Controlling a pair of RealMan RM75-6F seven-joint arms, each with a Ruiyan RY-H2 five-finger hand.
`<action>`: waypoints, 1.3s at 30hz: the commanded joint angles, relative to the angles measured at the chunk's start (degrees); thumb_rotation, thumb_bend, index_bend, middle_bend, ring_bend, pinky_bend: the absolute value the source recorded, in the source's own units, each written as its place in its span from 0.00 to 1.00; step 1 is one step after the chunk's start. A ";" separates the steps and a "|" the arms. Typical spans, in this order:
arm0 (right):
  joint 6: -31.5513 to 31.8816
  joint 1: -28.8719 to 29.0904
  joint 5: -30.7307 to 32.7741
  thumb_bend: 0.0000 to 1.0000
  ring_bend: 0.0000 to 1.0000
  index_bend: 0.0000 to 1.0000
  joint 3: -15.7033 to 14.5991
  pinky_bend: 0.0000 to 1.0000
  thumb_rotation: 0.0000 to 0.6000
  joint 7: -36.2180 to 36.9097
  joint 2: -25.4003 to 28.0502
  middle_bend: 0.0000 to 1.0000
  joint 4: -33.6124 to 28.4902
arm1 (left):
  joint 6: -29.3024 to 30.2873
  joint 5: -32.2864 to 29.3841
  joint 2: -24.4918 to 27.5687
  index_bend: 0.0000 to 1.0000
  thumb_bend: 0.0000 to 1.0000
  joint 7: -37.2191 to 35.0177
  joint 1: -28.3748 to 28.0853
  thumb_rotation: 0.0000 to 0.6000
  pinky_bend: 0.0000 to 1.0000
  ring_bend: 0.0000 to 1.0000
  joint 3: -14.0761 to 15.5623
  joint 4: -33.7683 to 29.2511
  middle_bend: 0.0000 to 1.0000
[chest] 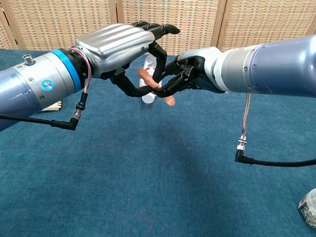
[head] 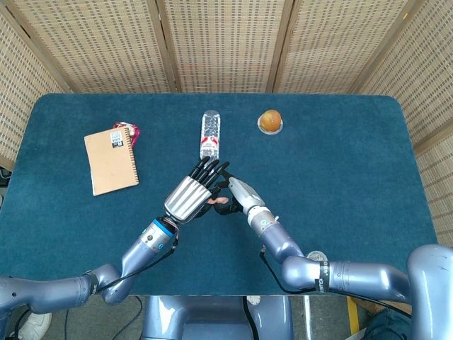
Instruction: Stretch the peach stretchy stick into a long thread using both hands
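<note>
stretchy stick (chest: 156, 87): short, smooth, rounded peach rod, looks rubbery and matte. It's up in the air above the middle of the table, caught between both hands, one end poking out low by the right hand and the other up by the left; in the head view only a small peach bit shows (head: 220, 201)
left hand (chest: 131, 52): ribbed silvery shell on the back, black jointed fingers (chest: 163, 30) fanned forward over the stick while the thumb curls under it, so it's got the upper end pinched; also seen from above (head: 192, 193)
right hand (chest: 187, 76): pale grey shell, black fingers curled tight round the lower end of the stick, grasping it; the two hands are practically fingertip to fingertip (head: 235, 193)
arms: glossy blue-grey metal tubes, the left one has a bright blue ring at the wrist, thin black cables hanging off both
table (head: 340, 163): covered in a deep teal cloth, kinda felt or carpet textured, rounded corners
water bottle (head: 209, 133): clear plastic, lying on its side just beyond the hands, white label
notebook (head: 110, 161): kraft-brown cover with spiral binding along one edge, far left, with something red and crinkly peeking out behind its top corner
orange thing (head: 270, 120): round and orange on a small clear dish, can't tell exactly what it is
backdrop: woven rattan-style screens in wood frames
</note>
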 commanded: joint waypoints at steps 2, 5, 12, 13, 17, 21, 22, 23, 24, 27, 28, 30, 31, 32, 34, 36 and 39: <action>-0.01 0.02 -0.07 0.58 0.00 0.66 -0.11 0.00 1.00 0.01 0.00 0.12 0.05 | 0.07 -0.17 0.04 0.61 0.44 -0.26 -0.02 1.00 0.00 0.00 0.04 -0.14 0.00; -0.01 -0.01 -0.20 0.58 0.00 0.66 -0.17 0.00 1.00 0.12 0.00 0.12 0.09 | 0.13 -0.32 0.13 0.62 0.45 -0.33 -0.03 1.00 0.00 0.00 0.12 -0.23 0.00; 0.11 -0.06 -0.50 0.59 0.00 0.66 -0.44 0.00 1.00 0.08 0.02 0.12 0.10 | -0.10 -0.78 0.04 0.65 0.53 -0.80 -0.06 1.00 0.00 0.00 0.38 -0.44 0.00; 0.15 -0.07 -0.52 0.59 0.00 0.66 -0.45 0.00 1.00 0.09 0.04 0.12 0.07 | -0.14 -0.85 0.04 0.65 0.54 -0.95 -0.08 1.00 0.00 0.00 0.40 -0.47 0.00; 0.31 -0.06 -0.59 0.59 0.00 0.66 -0.55 0.00 1.00 0.00 0.11 0.12 0.05 | -0.16 -0.94 0.04 0.68 0.58 -1.44 -0.07 1.00 0.00 0.00 0.55 -0.49 0.00; 0.46 -0.11 -0.58 0.59 0.00 0.66 -0.64 0.00 1.00 -0.02 0.14 0.12 0.17 | -0.17 -1.16 0.16 0.72 0.61 -2.02 -0.03 1.00 0.00 0.00 0.56 -0.59 0.00; 0.49 -0.12 -0.58 0.59 0.00 0.67 -0.65 0.00 1.00 -0.03 0.13 0.12 0.22 | -0.16 -1.18 0.22 0.73 0.61 -2.11 -0.03 1.00 0.00 0.00 0.55 -0.61 0.00; 0.52 -0.14 -0.59 0.59 0.00 0.67 -0.67 0.00 1.00 -0.03 0.13 0.12 0.27 | -0.15 -1.24 0.26 0.74 0.62 -2.23 -0.02 1.00 0.00 0.00 0.52 -0.66 0.00; 0.56 -0.16 -0.66 0.59 0.00 0.67 -0.71 0.00 1.00 -0.05 0.12 0.12 0.35 | -0.13 -1.32 0.32 0.74 0.62 -2.48 0.01 1.00 0.00 0.00 0.46 -0.77 0.00; 0.75 -0.21 -0.84 0.59 0.00 0.67 -0.85 0.00 1.00 -0.18 0.05 0.12 0.59 | 0.09 -1.40 0.65 0.76 0.62 -2.85 0.07 1.00 0.00 0.00 0.32 -1.02 0.00; 0.78 -0.23 -0.86 0.59 0.00 0.68 -0.85 0.00 1.00 -0.17 0.03 0.13 0.62 | 0.13 -1.41 0.71 0.77 0.63 -2.91 0.09 1.00 0.00 0.00 0.31 -1.05 0.00; 0.95 -0.28 -0.97 0.59 0.00 0.69 -0.86 0.00 1.00 -0.19 -0.02 0.13 0.73 | 0.24 -1.46 1.00 0.78 0.64 -3.07 0.16 1.00 0.00 0.00 0.29 -1.23 0.00; 1.04 -0.32 -1.06 0.59 0.00 0.69 -0.86 0.00 1.00 -0.20 -0.04 0.13 0.78 | 0.32 -1.44 1.13 0.78 0.64 -3.10 0.20 1.00 0.00 0.00 0.30 -1.28 0.00; 1.17 -0.39 -1.17 0.59 0.00 0.69 -0.87 0.00 1.00 -0.20 -0.06 0.13 0.83 | 0.45 -1.41 1.33 0.79 0.64 -3.20 0.28 1.00 0.00 0.00 0.32 -1.38 0.00; 1.23 -0.52 -1.30 0.59 0.00 0.70 -0.87 0.00 1.00 -0.15 -0.05 0.13 0.88 | 0.70 -1.39 1.58 0.79 0.64 -3.40 0.41 1.00 0.00 0.00 0.30 -1.48 0.00; 1.15 -0.70 -1.38 0.59 0.00 0.71 -0.84 0.00 1.00 0.02 -0.02 0.14 0.90 | 0.85 -1.41 1.79 0.79 0.64 -3.66 0.50 1.00 0.00 0.00 0.27 -1.46 0.00; 0.98 -1.02 -1.53 0.59 0.00 0.74 -0.85 0.00 1.00 0.31 0.05 0.14 0.94 | 0.93 -1.48 2.06 0.79 0.64 -3.87 0.57 1.00 0.00 0.00 0.26 -1.36 0.00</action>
